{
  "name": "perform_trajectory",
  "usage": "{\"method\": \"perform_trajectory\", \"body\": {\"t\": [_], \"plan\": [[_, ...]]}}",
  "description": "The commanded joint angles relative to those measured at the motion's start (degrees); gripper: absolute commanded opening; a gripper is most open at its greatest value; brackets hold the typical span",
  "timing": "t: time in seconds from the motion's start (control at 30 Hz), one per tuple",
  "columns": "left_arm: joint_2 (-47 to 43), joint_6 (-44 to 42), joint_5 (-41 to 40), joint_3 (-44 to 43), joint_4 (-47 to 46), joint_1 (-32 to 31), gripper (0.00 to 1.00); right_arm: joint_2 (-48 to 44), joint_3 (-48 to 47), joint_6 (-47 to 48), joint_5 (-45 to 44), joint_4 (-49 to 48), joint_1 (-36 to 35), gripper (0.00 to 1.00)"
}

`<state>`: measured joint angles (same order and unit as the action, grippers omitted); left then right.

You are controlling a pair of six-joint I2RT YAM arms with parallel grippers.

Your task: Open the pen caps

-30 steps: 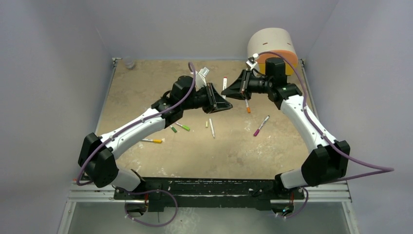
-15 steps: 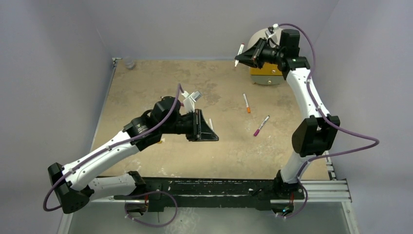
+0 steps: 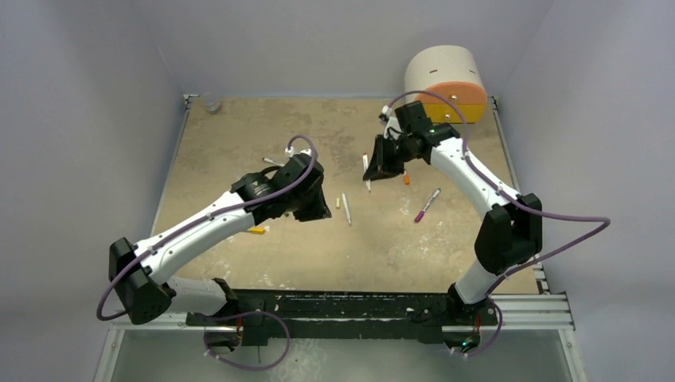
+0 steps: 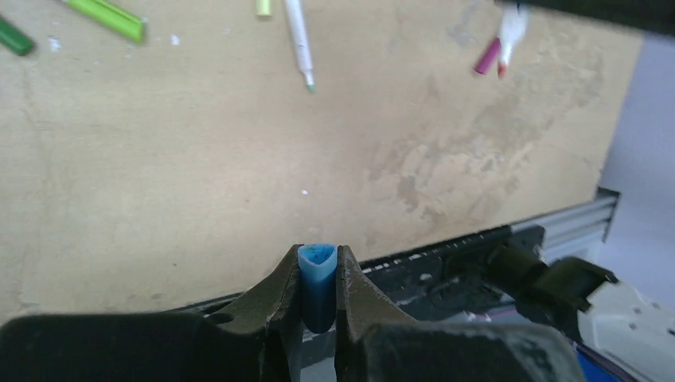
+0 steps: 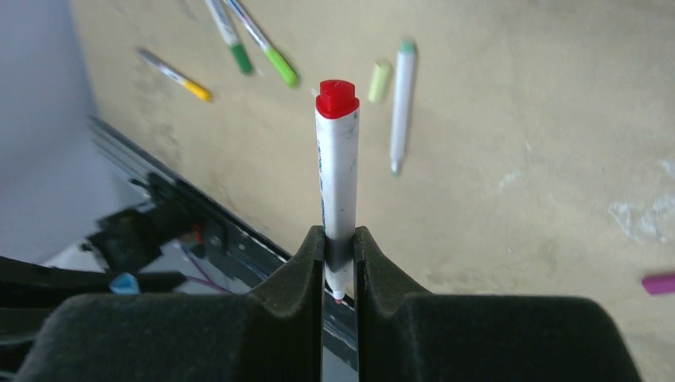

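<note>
My left gripper [image 4: 319,251] is shut on a short blue pen cap [image 4: 318,278], held above the near part of the table. In the top view the left gripper [image 3: 317,208] sits left of centre. My right gripper [image 5: 339,232] is shut on a white pen [image 5: 336,175] with a red end, whose bare nib shows between the jaws. From above, the right gripper [image 3: 372,169] holds this pen [image 3: 366,165] over the middle of the table. Other pens lie on the table: orange [image 3: 405,178], magenta [image 3: 426,205], white [image 3: 345,208], yellow [image 3: 255,230].
A round cream-and-orange drawer unit [image 3: 446,79] stands at the back right corner. A loose yellow-green cap [image 5: 380,79] lies beside a white pen [image 5: 402,103], with green pens [image 5: 278,64] further left. Grey walls enclose the table; a black rail [image 3: 342,306] runs along the front.
The grippers were close together, then pulled apart. The right arm rose toward the drawer unit with the pen and came back down to the middle. The left arm swung back and lowered.
</note>
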<state>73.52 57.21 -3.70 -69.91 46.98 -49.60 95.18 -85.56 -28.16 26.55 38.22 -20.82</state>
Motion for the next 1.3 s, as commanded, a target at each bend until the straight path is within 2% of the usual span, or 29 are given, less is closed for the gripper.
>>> {"method": "perform_trajectory", "body": {"t": [0.0,0.27,0.73,1.27], "plan": [[2.4,-1.1,-5.7,-2.4,2.8,2.4,0.00,-2.4,4.2,5.6,-8.5,2.6,-2.5,0.00],[2.1,-4.1,-1.2,-0.7,1.1,9.0,0.00,2.7,6.6,5.8,-11.3,-1.1,-7.4,0.00],[1.9,-4.9,0.2,-0.4,0.2,9.3,0.00,12.0,5.9,3.8,-14.4,-5.4,-12.2,0.01],[0.8,-5.0,1.0,1.1,-0.7,9.6,0.00,15.7,5.9,2.0,-15.9,-6.1,-13.8,0.06]]}}
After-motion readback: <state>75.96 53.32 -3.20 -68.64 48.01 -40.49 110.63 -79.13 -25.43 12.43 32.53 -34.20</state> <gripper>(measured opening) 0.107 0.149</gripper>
